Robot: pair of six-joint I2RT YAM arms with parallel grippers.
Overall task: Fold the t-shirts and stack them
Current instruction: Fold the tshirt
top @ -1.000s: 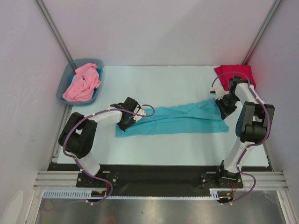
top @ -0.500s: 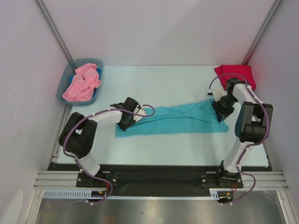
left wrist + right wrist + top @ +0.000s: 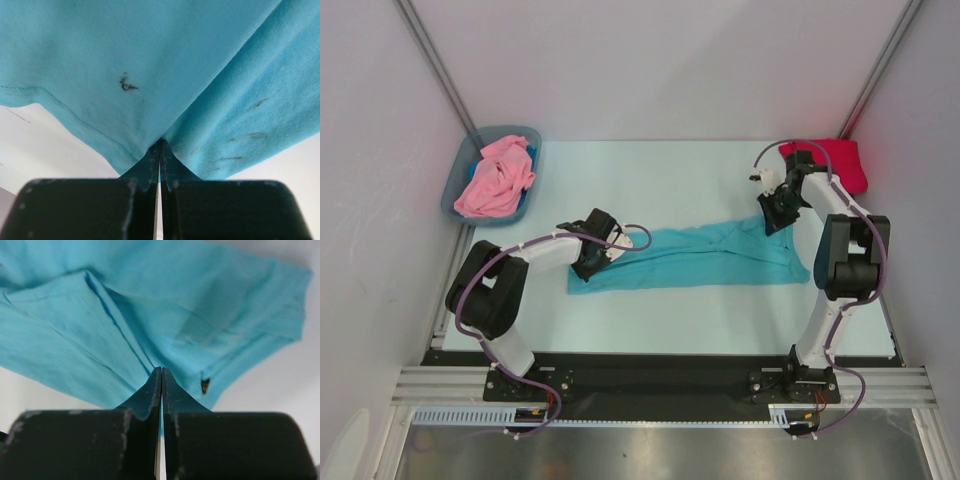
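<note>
The teal t-shirt (image 3: 705, 258) lies on the table (image 3: 650, 180) at the centre of the top view, drawn out into a long narrow band. Its long axis runs left to right across the frame, rising slightly toward the right, where the cloth widens.

The left gripper (image 3: 160, 150) is clenched on the band's left end; the left wrist view shows a pleat of teal cloth pinched between the closed jaws. The right gripper (image 3: 161, 376) is shut but empty above the upper right end of the band, and the cloth lies beneath it.

The grip at the left end appears intended to steady the cloth before the next fold (a judgement, not an observation).

The red t-shirt (image 3: 842, 160) sits in the upper right corner of the table, apparently the stacking spot. The pink t-shirt (image 3: 498, 178) lies crumpled in the bin (image 3: 453, 196) at upper left, not yet folded.
</note>
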